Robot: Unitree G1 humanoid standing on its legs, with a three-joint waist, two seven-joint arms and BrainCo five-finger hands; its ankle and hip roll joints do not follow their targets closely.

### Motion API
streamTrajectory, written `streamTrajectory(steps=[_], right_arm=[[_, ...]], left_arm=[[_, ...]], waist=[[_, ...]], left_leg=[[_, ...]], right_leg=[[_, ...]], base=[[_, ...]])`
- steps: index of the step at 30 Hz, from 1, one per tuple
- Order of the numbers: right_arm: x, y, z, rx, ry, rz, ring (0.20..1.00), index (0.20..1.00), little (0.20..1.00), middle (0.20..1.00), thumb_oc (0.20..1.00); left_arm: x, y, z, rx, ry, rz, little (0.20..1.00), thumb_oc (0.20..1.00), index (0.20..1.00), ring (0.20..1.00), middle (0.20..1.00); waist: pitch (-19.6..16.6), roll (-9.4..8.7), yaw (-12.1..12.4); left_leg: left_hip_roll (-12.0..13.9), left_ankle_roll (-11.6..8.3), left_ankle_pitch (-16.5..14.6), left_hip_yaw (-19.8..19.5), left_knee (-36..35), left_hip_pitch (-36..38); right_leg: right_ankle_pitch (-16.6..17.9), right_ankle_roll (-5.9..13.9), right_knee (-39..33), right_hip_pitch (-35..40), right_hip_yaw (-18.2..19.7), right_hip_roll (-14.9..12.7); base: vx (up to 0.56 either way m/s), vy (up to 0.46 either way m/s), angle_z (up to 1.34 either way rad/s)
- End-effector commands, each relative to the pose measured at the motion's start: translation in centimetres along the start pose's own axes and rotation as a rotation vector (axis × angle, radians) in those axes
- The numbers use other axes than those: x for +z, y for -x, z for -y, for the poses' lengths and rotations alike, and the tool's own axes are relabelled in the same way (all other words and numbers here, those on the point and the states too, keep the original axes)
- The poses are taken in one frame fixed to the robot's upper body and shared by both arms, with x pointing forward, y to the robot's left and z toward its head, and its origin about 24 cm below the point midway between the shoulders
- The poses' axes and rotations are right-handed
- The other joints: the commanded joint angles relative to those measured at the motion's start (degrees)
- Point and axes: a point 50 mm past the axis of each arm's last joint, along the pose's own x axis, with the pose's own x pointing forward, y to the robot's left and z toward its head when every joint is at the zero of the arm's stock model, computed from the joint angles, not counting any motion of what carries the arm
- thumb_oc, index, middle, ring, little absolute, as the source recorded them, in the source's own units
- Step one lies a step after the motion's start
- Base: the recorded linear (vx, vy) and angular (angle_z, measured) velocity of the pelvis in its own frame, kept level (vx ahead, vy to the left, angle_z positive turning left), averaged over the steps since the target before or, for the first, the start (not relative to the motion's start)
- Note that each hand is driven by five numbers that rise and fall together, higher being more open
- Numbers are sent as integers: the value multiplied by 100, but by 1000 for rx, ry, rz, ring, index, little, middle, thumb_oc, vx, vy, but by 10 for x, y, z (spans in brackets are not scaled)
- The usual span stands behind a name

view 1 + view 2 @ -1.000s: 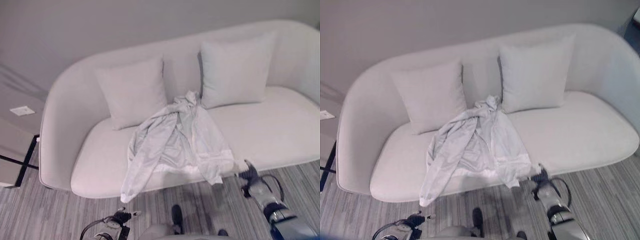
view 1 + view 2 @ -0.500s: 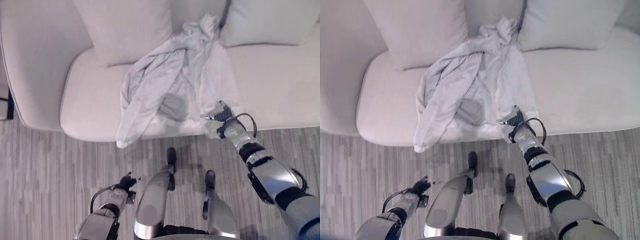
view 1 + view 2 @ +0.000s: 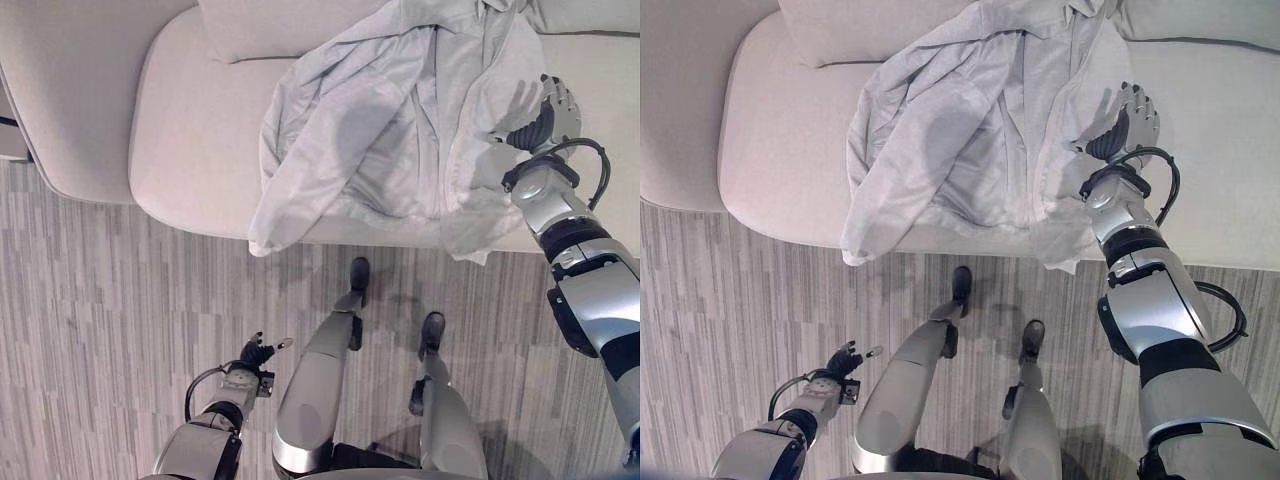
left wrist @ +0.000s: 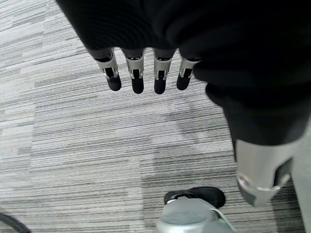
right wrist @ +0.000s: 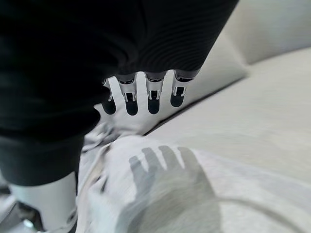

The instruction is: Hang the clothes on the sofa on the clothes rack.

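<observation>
A: Status? The crumpled pale grey jacket (image 3: 390, 130) lies spread on the seat of the rounded cream upholstered sofa (image 3: 190, 130), one sleeve draped over the front edge.

B: Right hand (image 3: 1125, 118) hovers above the jacket's right side, fingers straight, holding nothing. Left hand (image 3: 255, 356) low over the striped grey floor (image 3: 100, 300), relaxed, empty.

A: Advice: lower the right hand near the collar and gather a thick fold.

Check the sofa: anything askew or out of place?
Yes: a pale grey jacket lies crumpled across the sofa seat, one sleeve and its hem drooping over the front edge. The right hand hovers open above it.
</observation>
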Motion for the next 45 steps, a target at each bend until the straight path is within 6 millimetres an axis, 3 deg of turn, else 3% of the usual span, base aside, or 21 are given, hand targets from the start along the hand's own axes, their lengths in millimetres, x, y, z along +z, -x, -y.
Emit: streamTrajectory(steps=[1, 4, 6, 12, 13, 14, 17, 18, 25, 27, 28, 30, 31, 32, 35, 36, 38, 40, 43, 44, 45], right_arm=[[-5, 3, -8, 79, 8, -15, 1000, 1000, 1000, 1000, 1000], [-38, 28, -37, 244, 54, -162, 1000, 1000, 1000, 1000, 1000], [-47, 35, -42, 270, 44, -227, 1000, 1000, 1000, 1000, 1000], [-41, 60, -76, 400, -10, -284, 1000, 1000, 1000, 1000, 1000], [-36, 60, -78, 421, 8, -281, 533, 533, 533, 533, 533], [-32, 62, -82, 443, 24, -269, 200, 200, 200, 200, 200], [-26, 68, -90, 484, 67, -240, 200, 200, 200, 200, 200], [-18, 76, -99, 514, 99, -193, 200, 200, 200, 200, 200], [-16, 82, -105, 472, -69, -277, 200, 200, 200, 200, 200], [-24, 100, -118, 504, -237, -413, 200, 200, 200, 200, 200], [-23, 99, -117, 500, -240, -411, 200, 200, 200, 200, 200], [-26, 122, -134, 551, -490, -557, 200, 200, 200, 200, 200], [-17, 146, -150, 605, -733, -636, 200, 200, 200, 200, 200], [-14, 161, -156, 632, -836, -665, 200, 200, 200, 200, 200], [9, 191, -158, 687, -1180, -656, 200, 200, 200, 200, 200], [9, 191, -158, 688, -1179, -658, 200, 200, 200, 200, 200], [44, 199, -141, 709, -1501, -557, 200, 200, 200, 200, 200], [65, 194, -124, 695, -1659, -474, 200, 200, 200, 200, 200], [81, 180, -97, 634, -1798, -343, 200, 200, 200, 200, 200], [96, 161, -63, 574, -1828, -146, 200, 200, 200, 200, 200], [101, 153, -51, 548, -1819, -73, 200, 200, 200, 200, 200]], left_arm=[[-19, 5, -6, 27, -19, -21, 1000, 1000, 1000, 1000, 1000], [-25, 7, 2, 9, -39, -27, 1000, 1000, 1000, 1000, 1000], [-22, 7, 1, 14, -44, -15, 1000, 1000, 1000, 1000, 1000], [5, 1, -3, 35, -93, 56, 1000, 1000, 1000, 1000, 1000], [21, -2, -9, 55, -120, 98, 1000, 1000, 1000, 1000, 1000], [27, -3, -10, 56, -139, 113, 1000, 1000, 1000, 1000, 1000], [37, -6, -20, 86, -156, 118, 1000, 1000, 1000, 1000, 1000], [48, -8, -25, 106, -169, 123, 1000, 1000, 1000, 1000, 1000], [68, -10, -29, 138, -157, 148, 1000, 1000, 1000, 1000, 1000], [55, -9, -35, 156, -135, 99, 1000, 1000, 1000, 1000, 1000], [58, -10, -36, 158, -135, 104, 1000, 1000, 1000, 1000, 1000], [44, -9, -50, 182, -119, 35, 1000, 1000, 1000, 1000, 1000], [24, -6, -59, 186, -113, -43, 1000, 1000, 1000, 1000, 1000], [13, -5, -62, 187, -119, -81, 1000, 1000, 1000, 1000, 1000], [-16, 2, -64, 177, -130, -166, 1000, 1000, 1000, 1000, 1000], [-17, 2, -64, 177, -131, -167, 1000, 1000, 1000, 1000, 1000], [-38, 7, -60, 164, -135, -220, 1000, 1000, 1000, 1000, 1000], [-46, 9, -58, 160, -146, -236, 1000, 1000, 1000, 1000, 1000], [-52, 11, -53, 153, -150, -249, 1000, 1000, 1000, 1000, 1000], [-61, 14, -54, 153, -180, -268, 1000, 1000, 1000, 1000, 1000], [-68, 17, -55, 154, -187, -288, 1000, 1000, 1000, 1000, 1000]], waist=[[-204, 63, 19], [-204, -21, -9], [-204, -38, -41], [-204, -154, -178], [-204, -228, -224], [-204, -279, -254], [-204, -449, -331], [-204, -603, -417], [-204, -818, -618], [-204, -846, -610], [-204, -865, -629], [-204, -970, -634], [-204, -1029, -621], [-204, -1064, -628], [-204, -1094, -585], [-204, -1098, -582], [-467, -979, -547], [-698, -875, -539], [-1091, -757, -591], [-1443, -653, -658], [-1555, -613, -680]], left_leg=[[784, -1274, -149, -846, 980, -611], [820, -1343, -144, -932, 1224, -954], [840, -1376, -166, -958, 1374, -1140], [926, -1490, -250, -1063, 1681, -1709], [928, -1491, -196, -1092, 1666, -1878], [943, -1513, -209, -1116, 1697, -1936], [972, -1556, -284, -1144, 1707, -1885], [962, -1612, -307, -1171, 1651, -1745], [907, -1755, -298, -1146, 1467, -1392], [926, -1771, -379, -1106, 1423, -1113], [896, -1771, -310, -1108, 1372, -1144], [868, -1771, -344, -1047, 1297, -783], [873, -1771, -386, -983, 1201, -461], [857, -1771, -384, -963, 1145, -314], [801, -1771, -320, -888, 831, 213], [799, -1771, -317, -882, 819, 231], [730, -1666, -216, -793, 408, 659], [627, -1529, -164, -697, 91, 969], [446, -1274, -72, -494, -435, 1502], [285, -1072, -48, -323, -816, 2022], [227, -995, -52, -293, -891, 2174]], right_leg=[[419, -350, 147, 664, -304, -464], [500, -346, 186, 472, -324, -461], [537, -334, 229, 341, -341, -472], [609, -345, 261, -42, -402, -451], [627, -334, 256, -169, -439, -454], [635, -334, 243, -198, -453, -443], [650, -338, 173, -129, -461, -403], [659, -333, 146, -21, -467, -408], [681, -336, 141, 192, -470, -505], [659, -335, 116, 406, -449, -519], [666, -328, 135, 353, -460, -542], [648, -319, 155, 596, -448, -614], [605, -318, 155, 832, -436, -648], [587, -314, 176, 931, -425, -678], [492, -326, 265, 1277, -338, -692], [492, -326, 262, 1288, -336, -696], [353, -379, 400, 1445, -314, -614], [270, -392, 480, 1500, -334, -595], [202, -383, 565, 1602, -351, -568], [161, -370, 620, 1773, -365, -526], [162, -366, 626, 1842, -364, -511]], base=[[0, 0, 0], [0, 0, 0], [4, 23, -7], [-5, -6, -18], [-7, -35, -13], [-9, -48, -10], [17, -45, -3], [27, -48, 1], [5, -19, 1], [11, -47, -4], [10, -45, -3], [9, -54, -3], [19, -60, -6], [27, -71, -7], [51, -59, -10], [33, -27, -6], [142, 20, 5], [170, 66, 22], [196, 97, 22], [227, 109, 37], [159, 89, 38]])
